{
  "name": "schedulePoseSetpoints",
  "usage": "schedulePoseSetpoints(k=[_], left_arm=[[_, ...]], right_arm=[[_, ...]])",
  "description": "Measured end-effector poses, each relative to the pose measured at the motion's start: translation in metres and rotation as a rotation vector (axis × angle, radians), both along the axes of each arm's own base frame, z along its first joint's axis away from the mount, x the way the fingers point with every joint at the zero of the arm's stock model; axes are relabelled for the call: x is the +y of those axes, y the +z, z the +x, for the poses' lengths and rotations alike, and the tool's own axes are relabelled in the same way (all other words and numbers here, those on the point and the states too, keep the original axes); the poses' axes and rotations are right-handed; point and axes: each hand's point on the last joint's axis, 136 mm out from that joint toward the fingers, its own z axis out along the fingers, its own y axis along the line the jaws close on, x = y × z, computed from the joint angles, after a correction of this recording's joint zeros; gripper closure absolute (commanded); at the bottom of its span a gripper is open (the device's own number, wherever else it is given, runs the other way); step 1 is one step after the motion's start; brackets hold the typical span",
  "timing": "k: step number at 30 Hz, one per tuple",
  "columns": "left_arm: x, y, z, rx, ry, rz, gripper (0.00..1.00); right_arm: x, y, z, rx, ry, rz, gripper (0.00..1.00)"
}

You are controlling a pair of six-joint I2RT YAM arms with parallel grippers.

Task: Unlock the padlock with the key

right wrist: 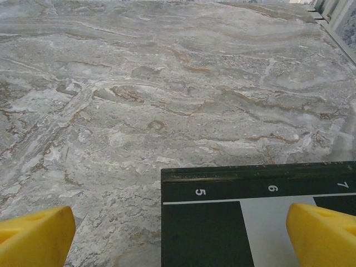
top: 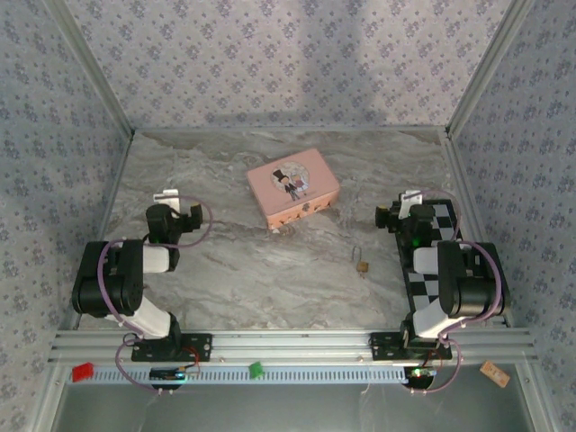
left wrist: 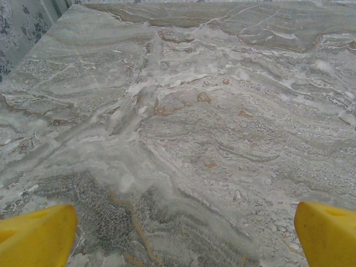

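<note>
Across the veined, marble-look table (top: 270, 297), a flat black-and-white checkered board (top: 416, 286) lies at 3 o'clock beneath the right gripper (right wrist: 181, 236), whose yellow fingers are spread wide and empty. The left gripper (left wrist: 183, 239) gapes likewise over bare stone. A lidded pink box (top: 293, 187) sits near centre, its contents hidden. The brass padlock (top: 361, 265) lies apart at the box's 5 o'clock.

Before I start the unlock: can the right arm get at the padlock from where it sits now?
Probably yes. The padlock lies on the table close to the right tool, which is open, with nothing between them; the pink box sits farther back.
</note>
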Motion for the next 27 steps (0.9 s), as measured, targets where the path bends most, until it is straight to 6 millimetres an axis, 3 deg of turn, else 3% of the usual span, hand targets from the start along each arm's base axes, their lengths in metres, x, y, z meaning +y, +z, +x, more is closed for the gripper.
schedulePoseSetpoints(k=[27], left_arm=[[0.0000, 0.0000, 0.0000, 0.000, 0.000, 0.000, 0.00]], right_arm=[[-0.0014, 0.0001, -0.0001, 0.000, -0.020, -0.010, 0.01]])
